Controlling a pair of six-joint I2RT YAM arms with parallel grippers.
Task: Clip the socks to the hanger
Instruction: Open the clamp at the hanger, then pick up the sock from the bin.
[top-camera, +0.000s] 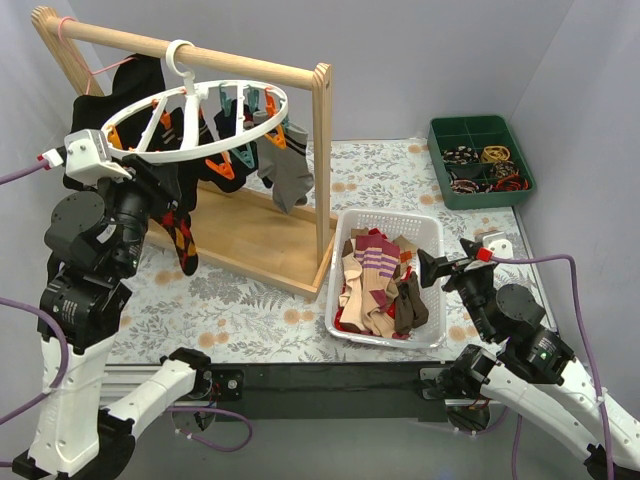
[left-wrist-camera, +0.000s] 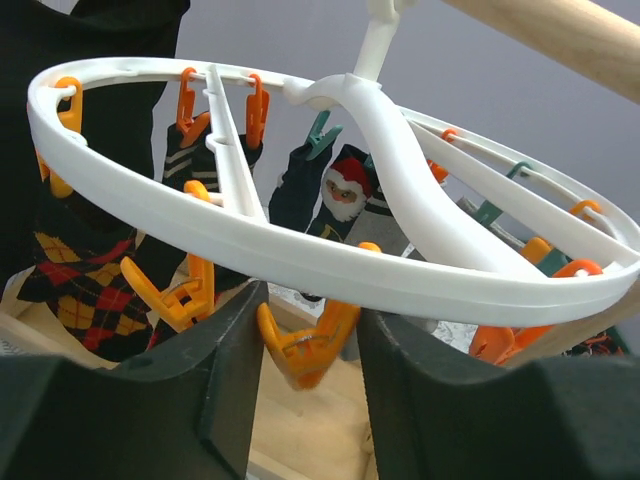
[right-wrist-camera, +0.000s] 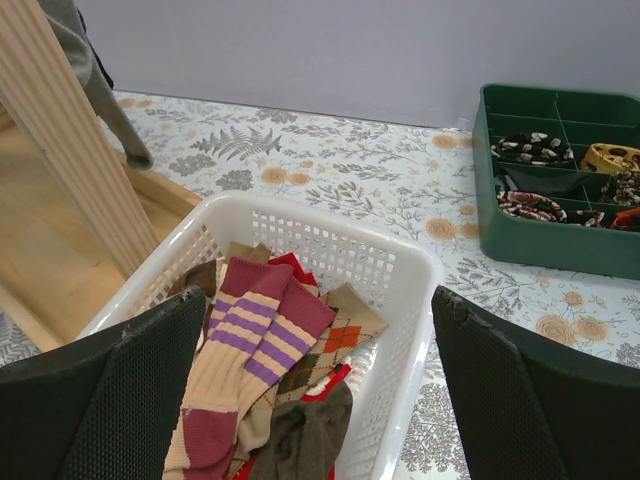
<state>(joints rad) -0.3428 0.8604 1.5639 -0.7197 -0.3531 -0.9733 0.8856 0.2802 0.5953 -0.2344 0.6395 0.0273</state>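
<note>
The white ring hanger hangs by its hook from the wooden rail, with several socks clipped to it, among them a grey one and a black-and-red argyle one. My left gripper is under the ring's left rim. Its fingers touch both handles of a dangling orange clothespin, whose tip looks closed. My right gripper is open and empty above the right edge of the white basket. In the basket lie maroon socks with purple stripes, a tan argyle sock and a dark brown sock.
The wooden rail stand fills the left half of the table, its right post next to the basket. A black garment hangs at the rail's left end. A green compartment tray of small items sits at the back right.
</note>
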